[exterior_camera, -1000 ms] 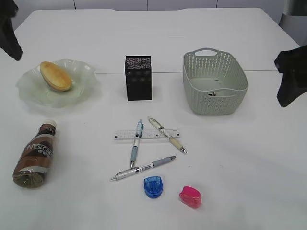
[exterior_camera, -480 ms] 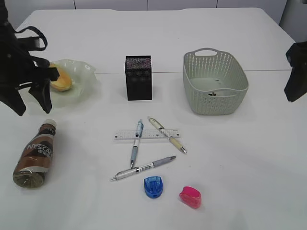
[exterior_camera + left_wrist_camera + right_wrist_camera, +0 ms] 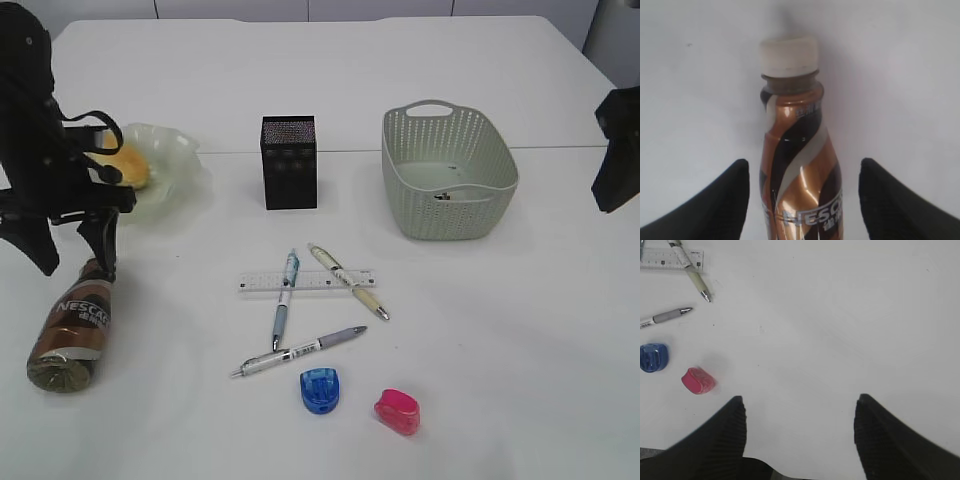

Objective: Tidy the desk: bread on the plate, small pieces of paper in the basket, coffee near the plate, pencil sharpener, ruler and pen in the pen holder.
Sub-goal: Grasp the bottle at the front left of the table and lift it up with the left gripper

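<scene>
Your desk (image 3: 500, 330) is plain white; left gripper (image 3: 802, 200) gapes over the coffee (image 3: 797, 165), right gripper (image 3: 800, 435) spread, holding nothing.

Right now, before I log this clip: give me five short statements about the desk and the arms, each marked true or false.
1. The coffee lies on its side. True.
2. The bread sits in the basket. False: it is on the plate.
3. The left gripper is clamped on the bottle. False: its jaws stand open on either side, apart from it.
4. The ruler is inside the pen holder. False: it lies on the desk, under two pens.
5. The right gripper is open, holding nothing. True.
</scene>
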### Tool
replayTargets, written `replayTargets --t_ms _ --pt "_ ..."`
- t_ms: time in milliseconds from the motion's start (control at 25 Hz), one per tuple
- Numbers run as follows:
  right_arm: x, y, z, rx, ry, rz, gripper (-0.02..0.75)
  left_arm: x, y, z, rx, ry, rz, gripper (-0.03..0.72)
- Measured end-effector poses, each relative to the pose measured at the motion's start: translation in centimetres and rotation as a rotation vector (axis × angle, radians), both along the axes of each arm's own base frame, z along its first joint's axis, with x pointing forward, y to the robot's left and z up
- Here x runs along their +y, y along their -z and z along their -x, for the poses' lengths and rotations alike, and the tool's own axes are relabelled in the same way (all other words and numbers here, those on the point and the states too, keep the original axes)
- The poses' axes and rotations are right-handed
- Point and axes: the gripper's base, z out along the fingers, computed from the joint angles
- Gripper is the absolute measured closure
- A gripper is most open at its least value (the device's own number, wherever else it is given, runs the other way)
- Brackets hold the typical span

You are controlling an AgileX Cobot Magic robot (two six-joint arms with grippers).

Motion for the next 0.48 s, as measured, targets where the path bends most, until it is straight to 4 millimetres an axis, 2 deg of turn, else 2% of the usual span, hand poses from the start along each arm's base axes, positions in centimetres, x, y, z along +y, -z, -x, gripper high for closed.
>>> replayTargets --t_ms 480 --pt "0.0 0.0 0.0 0.002 0.0 0.0 0.241 0.0 4.1 -0.4 0.09 -0.003 -0.017 0.18"
